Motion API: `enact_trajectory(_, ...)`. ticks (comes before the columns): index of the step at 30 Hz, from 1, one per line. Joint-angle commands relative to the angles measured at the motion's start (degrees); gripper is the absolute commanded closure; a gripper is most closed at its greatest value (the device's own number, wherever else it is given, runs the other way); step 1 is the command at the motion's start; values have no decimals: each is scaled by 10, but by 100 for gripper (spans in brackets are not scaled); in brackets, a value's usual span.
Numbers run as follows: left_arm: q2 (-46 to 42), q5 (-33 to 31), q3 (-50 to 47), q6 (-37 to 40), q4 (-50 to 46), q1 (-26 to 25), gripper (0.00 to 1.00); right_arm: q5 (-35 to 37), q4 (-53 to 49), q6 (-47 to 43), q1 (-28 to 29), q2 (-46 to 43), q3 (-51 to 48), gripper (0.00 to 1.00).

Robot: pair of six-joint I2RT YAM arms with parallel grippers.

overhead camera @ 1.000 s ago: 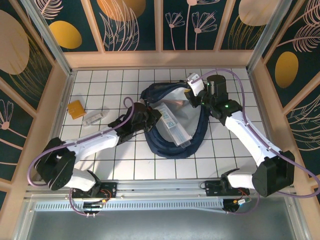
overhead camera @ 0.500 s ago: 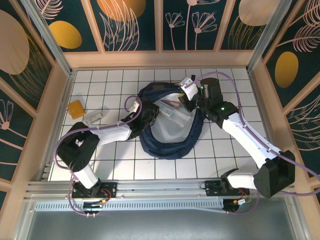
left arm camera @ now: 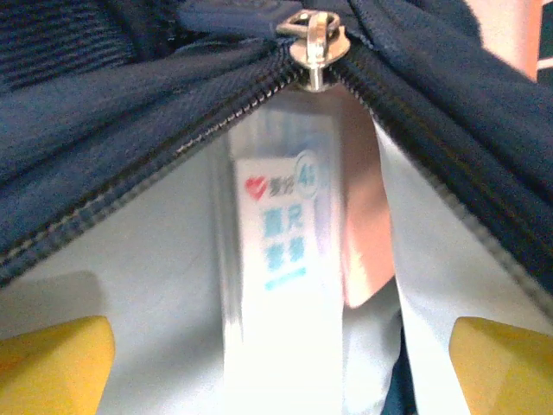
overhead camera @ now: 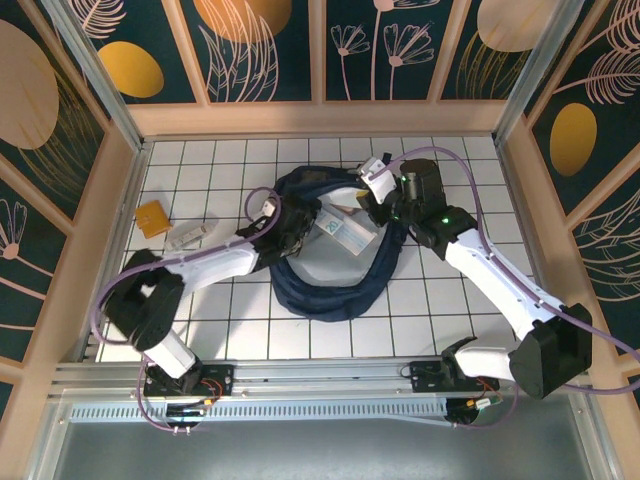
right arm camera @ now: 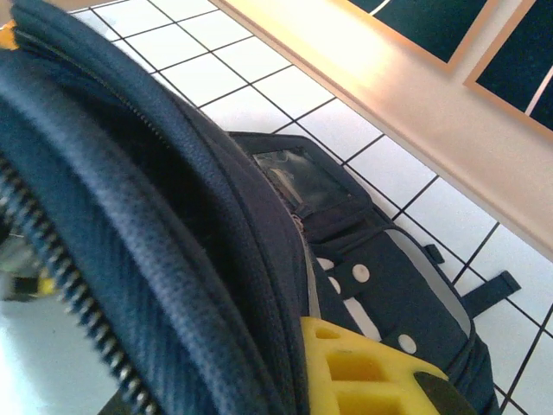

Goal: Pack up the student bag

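Just let go of the white packet (overhead camera: 345, 232) inside the student bag (overhead camera: 335, 292), centre of the tiled table (overhead camera: 450, 310).

Far left of the top view: orange packet (overhead camera: 152, 217) and slim white item (overhead camera: 188, 236) on the tiles, well apart from the bag, judged yet to pack. Centre-left: left gripper (overhead camera: 298, 226) at the bag's mouth, spread wide, clamped on the white packet over the bag a second ago. In the left wrist view, yellow fingertips (left arm camera: 52, 363) at both lower corners, clear of the packet lying on the pale lining below the zip pull (left arm camera: 313, 39). Reads as one item stowed and the arm free to back out for the next. Centre-right: right gripper (overhead camera: 372, 200) pinched narrow on the bag's upper rim, keeping the mouth open, with a yellow pad (right arm camera: 354, 367) against navy fabric.
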Motion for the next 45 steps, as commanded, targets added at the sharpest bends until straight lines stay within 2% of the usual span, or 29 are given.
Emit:
enact_trajectory(1, -115, 29, -80, 83, -100, 15, 2, -9, 40, -10, -17, -39, 15, 100)
enact_trajectory(4, -239, 64, -136, 189, -91, 45, 6, -16, 36, -23, -29, -47, 4, 100)
enact_trajectory(8, -360, 70, -134, 374, -110, 79, 11, -46, 36, -47, -31, -56, -6, 100)
enact_trajectory(11, -364, 73, -95, 511, -137, 106, 12, -42, 42, -59, -30, -61, -16, 100)
enact_trajectory(13, -325, 107, -57, 602, -158, 123, 14, -27, 43, -70, -31, -61, -23, 100)
enact_trajectory(15, -276, 123, -13, 623, -195, 147, 16, -26, 40, -78, -31, -58, -25, 100)
enact_trajectory(17, -252, 163, 4, 634, -184, 153, 14, -39, 34, -79, -30, -54, -18, 100)
enact_trajectory(20, -258, 301, -56, 593, -42, 153, 12, -37, 32, -75, -30, -42, -10, 100)
enact_trajectory(22, -260, 402, -140, 484, 125, 149, 19, -23, 28, -74, -29, -34, -1, 100)
enact_trajectory(24, -260, 439, -193, 419, 234, 145, 22, -2, 21, -85, -32, -26, 8, 100)
enact_trajectory(25, -267, 437, -201, 425, 235, 144, 21, 6, 16, -100, -36, -24, 9, 100)
enact_trajectory(27, -292, 412, -195, 488, 189, 144, 17, -1, 10, -128, -56, -24, 5, 100)
enact_trajectory(29, -317, 374, -180, 577, 135, 146, 14, -40, 21, -151, -89, -31, -8, 100)
enact_trajectory(31, -326, 320, -160, 650, 74, 153, 13, -122, 21, -186, -126, -33, -16, 100)
enact_trajectory(32, -321, 293, -156, 642, 59, 169, 14, -160, 11, -219, -135, -34, -19, 100)
enact_trajectory(33, -311, 317, -161, 622, 72, 202, 15, -189, -8, -270, -137, -34, -23, 100)
enact_trajectory(34, -293, 388, -167, 598, 109, 244, 16, -203, -22, -317, -137, -35, -29, 100)
enact_trajectory(36, -250, 491, -156, 579, 168, 286, 17, -207, -49, -394, -134, -35, -34, 100)
enact_trajectory(40, -158, 533, -42, 666, 67, 289, 15, -142, -57, -502, -129, -58, -65, 100)
enact_trajectory(42, -118, 559, -9, 724, 35, 288, 20, -97, -35, -554, -136, -74, -92, 100)
enact_trajectory(43, -111, 572, -9, 766, 35, 286, 21, -78, -22, -574, -141, -80, -106, 100)
enact_trajectory(45, -123, 547, -32, 890, 40, 260, 18, -50, -2, -618, -151, -92, -136, 100)
